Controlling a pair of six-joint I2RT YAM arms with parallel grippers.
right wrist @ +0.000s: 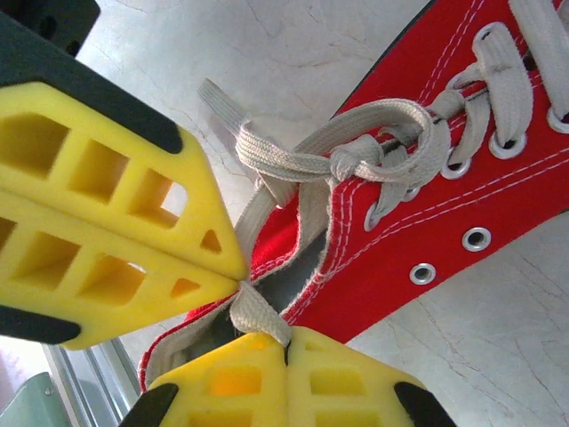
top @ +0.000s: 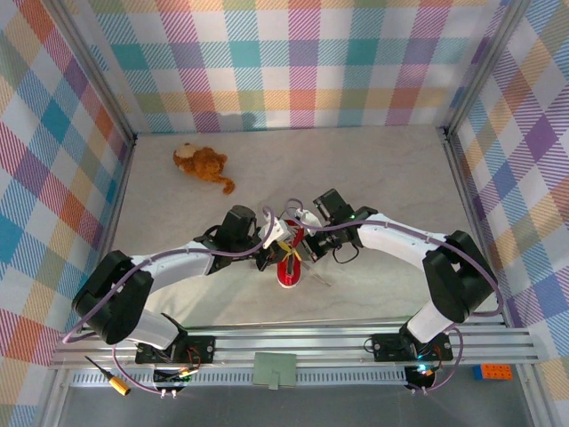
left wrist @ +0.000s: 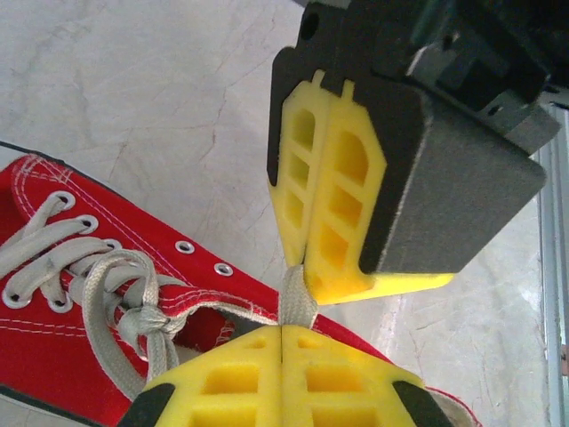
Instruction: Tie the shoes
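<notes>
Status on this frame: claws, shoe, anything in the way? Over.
Left claw shut on lace; right claw shut on same lace, tips nearly touching. Red sneaker beneath, loose knot formed. Plush toy far off, clear.

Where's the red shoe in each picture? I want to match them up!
Top external: the red shoe is in the lower middle, where both arms meet.
Left wrist: the red shoe is in the lower left.
Right wrist: the red shoe runs across the upper right.
Shared landmark: the knot in the white lace, seen in both wrist views.
</notes>
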